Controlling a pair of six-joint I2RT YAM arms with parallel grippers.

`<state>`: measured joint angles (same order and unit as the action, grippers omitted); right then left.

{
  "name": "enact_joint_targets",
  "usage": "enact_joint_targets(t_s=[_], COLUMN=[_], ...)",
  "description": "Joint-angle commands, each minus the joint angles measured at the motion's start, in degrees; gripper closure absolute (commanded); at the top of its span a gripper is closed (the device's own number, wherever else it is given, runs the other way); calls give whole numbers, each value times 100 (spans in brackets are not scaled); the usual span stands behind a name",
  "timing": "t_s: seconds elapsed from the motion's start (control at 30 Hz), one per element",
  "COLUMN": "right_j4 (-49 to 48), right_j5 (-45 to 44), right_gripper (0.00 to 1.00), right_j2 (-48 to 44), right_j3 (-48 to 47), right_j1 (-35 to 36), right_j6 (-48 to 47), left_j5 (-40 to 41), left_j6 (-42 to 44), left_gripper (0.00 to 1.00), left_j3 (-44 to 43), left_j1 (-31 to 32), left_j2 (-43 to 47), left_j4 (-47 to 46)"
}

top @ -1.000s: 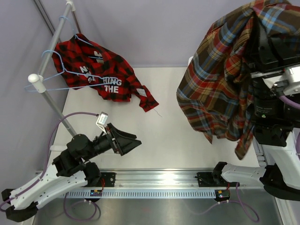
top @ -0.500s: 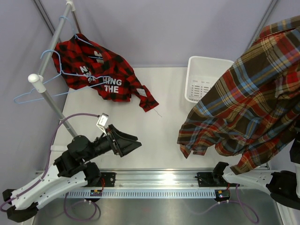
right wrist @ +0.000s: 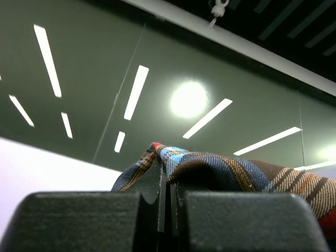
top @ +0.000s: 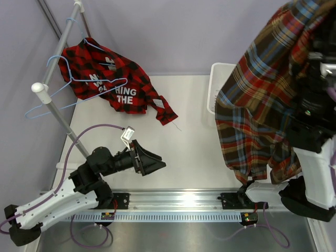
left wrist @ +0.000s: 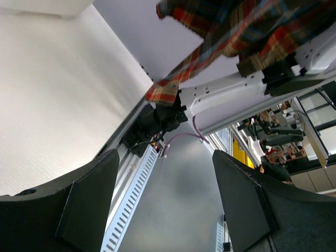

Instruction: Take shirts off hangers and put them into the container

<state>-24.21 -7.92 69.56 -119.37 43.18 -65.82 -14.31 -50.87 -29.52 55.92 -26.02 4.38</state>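
The right gripper (right wrist: 167, 195) is clenching a fold of the multicolour plaid shirt (top: 262, 105) and holding it high in the air. The cloth is hanging down in a long drape on the right side of the counter (top: 184, 136). From above, it is covering most of the white container (top: 213, 86) – only the container's left rim and wall are showing.

The left gripper (top: 152, 164) is held well above the near left of the counter, jaws spread apart and grasping nothing.

At the far left, the red-and-black shirt (top: 113, 84) is hanging from a hanger on the slanted rack pole (top: 58, 47). Light-blue wire hangers (top: 52, 105) are hooking on the pole – one is lying across the shirt's white lettering.
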Motion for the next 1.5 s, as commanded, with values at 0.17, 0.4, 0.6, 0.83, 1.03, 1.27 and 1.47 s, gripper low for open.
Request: enact_joint_targets(t_s=[0.17, 0.4, 0.6, 0.83, 1.03, 1.27, 1.47], right_j4=[-145, 188, 444, 21, -146, -286, -410], right_j5=[195, 124, 511, 1012, 976, 1074, 1187], right_gripper=[100, 100, 100, 100, 100, 100, 100], right_j2=[1015, 2014, 3071, 3362, 3617, 4021, 4443], right_j3=[-368, -1033, -3205, -3874, -3812, -3927, -4032], right_j1=[-2153, -3360, -3369, -3386, -3649, -3921, -4159], right_j6=[1412, 2389, 2784, 2356, 2126, 2266, 2459], left_j5=[-591, -600, -890, -846, -987, -837, -732], left_j6=[367, 1043, 1360, 1695, 1703, 1800, 1932], left_gripper=[24, 23, 23, 23, 23, 23, 23], left_j3=[-283, -239, -124, 7, -54, -133, -265], left_j1=[77, 77, 77, 77, 77, 77, 77], left_j2=[-79, -323, -904, -1098, -1230, -1203, -1353], left_j4=[52, 581, 229, 178, 194, 186, 291])
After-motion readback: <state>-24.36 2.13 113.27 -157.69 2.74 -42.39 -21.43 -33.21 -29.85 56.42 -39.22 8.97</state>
